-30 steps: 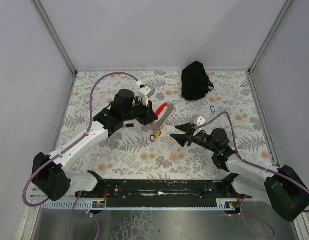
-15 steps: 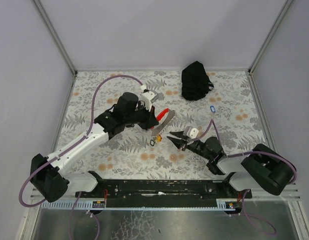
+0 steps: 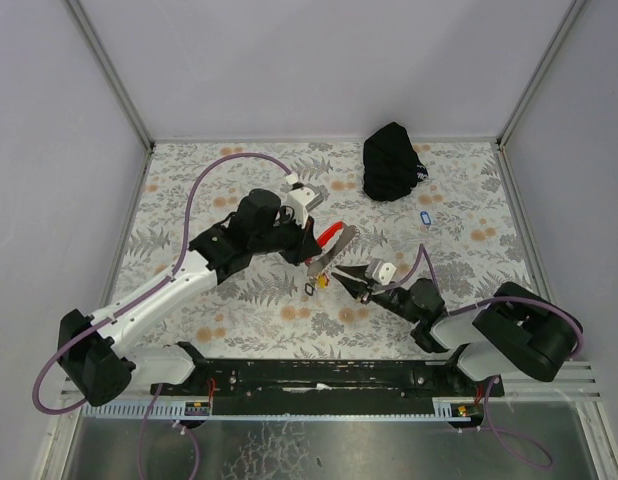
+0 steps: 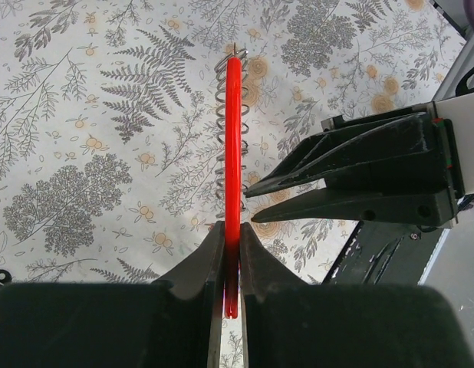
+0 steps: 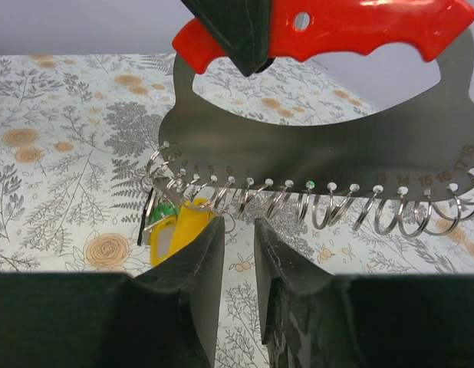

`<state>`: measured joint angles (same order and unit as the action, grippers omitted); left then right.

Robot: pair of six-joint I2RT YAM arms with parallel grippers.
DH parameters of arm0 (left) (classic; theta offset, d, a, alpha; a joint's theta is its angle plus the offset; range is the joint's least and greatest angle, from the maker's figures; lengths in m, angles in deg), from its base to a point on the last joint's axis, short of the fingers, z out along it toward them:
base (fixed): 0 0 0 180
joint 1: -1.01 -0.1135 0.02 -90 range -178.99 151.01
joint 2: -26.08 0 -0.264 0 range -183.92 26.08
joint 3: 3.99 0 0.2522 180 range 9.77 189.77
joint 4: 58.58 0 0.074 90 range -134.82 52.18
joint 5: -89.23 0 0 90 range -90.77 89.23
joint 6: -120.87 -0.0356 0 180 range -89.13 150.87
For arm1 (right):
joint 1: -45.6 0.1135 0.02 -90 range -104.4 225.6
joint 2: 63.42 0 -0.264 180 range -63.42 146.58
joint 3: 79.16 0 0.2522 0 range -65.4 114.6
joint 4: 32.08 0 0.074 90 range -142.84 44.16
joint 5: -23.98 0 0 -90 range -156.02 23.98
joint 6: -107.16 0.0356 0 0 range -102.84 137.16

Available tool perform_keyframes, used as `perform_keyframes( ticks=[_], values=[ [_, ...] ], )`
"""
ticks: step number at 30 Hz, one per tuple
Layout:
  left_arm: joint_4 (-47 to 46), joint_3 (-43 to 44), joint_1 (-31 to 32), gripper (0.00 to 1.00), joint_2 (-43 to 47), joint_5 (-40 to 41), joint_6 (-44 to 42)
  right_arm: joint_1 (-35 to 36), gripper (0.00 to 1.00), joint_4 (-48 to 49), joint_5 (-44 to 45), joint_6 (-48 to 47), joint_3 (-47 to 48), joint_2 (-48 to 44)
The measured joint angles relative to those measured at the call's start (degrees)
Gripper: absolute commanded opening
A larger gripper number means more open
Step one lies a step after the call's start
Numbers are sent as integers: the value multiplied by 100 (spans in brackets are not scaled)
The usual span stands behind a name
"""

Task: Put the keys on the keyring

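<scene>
The keyring [image 3: 334, 245] is a curved metal plate [image 5: 314, 146] with a red handle [image 4: 233, 138] and a row of silvery rings along its lower edge. My left gripper [image 4: 232, 230] is shut on the red handle and holds the plate on edge above the table. A yellow tag [image 5: 179, 230] and a green-tagged key [image 5: 162, 212] hang from the rings at the left end. My right gripper [image 5: 238, 222] sits just under the rings. Its jaws stand a narrow gap apart with nothing between them. The blue-tagged key [image 3: 423, 216] lies on the table to the right.
A black pouch [image 3: 392, 160] sits at the back right of the floral tabletop [image 3: 239, 300]. Grey walls close the table in on three sides. In the left wrist view the right gripper's fingers [image 4: 360, 176] reach in from the right, close to the plate.
My right gripper has moved left up to the keyring's rings and its jaws have narrowed. The left arm has carried the keyring slightly nearer.
</scene>
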<state>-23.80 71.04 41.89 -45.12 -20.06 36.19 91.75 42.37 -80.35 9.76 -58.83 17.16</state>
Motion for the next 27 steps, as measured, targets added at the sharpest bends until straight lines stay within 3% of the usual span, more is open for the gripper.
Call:
perform_keyframes(
  ticks=[14,27],
  values=[
    [7,0,109,0,52,15,2,140,31,2,195,-107,7,162],
    [-7,0,227,0,59,96,0,164,32,81,927,151,-7,-181]
  ],
)
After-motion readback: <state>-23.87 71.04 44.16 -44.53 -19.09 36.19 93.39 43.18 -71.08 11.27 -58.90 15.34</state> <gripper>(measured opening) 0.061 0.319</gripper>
